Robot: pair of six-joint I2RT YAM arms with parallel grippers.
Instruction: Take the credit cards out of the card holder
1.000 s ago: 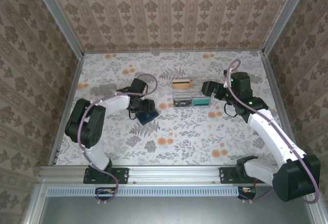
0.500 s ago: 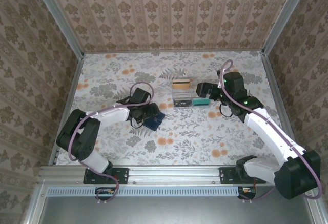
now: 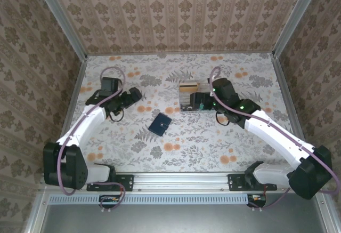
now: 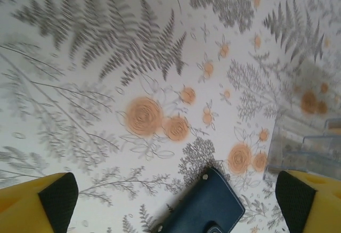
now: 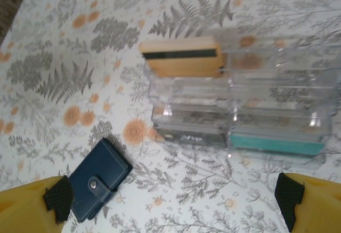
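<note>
I let go: left gripper [image 3: 134, 94] backed off to 10 o'clock, jaws wide. Holder [image 3: 160, 123] lies shut near table centre. Right gripper [image 3: 195, 101], also wide, moved over the box [image 5: 277, 91] at 1 o'clock (tan card [image 5: 181, 57], teal card [image 5: 277, 143] inside). No sign the holder was emptied.

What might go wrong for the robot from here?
1. The wallet lies flat and snapped shut, so a grab may only push it along the table.
2. The right gripper hangs close by the clear box. A careless move might bump the box and jostle the cards inside.
</note>
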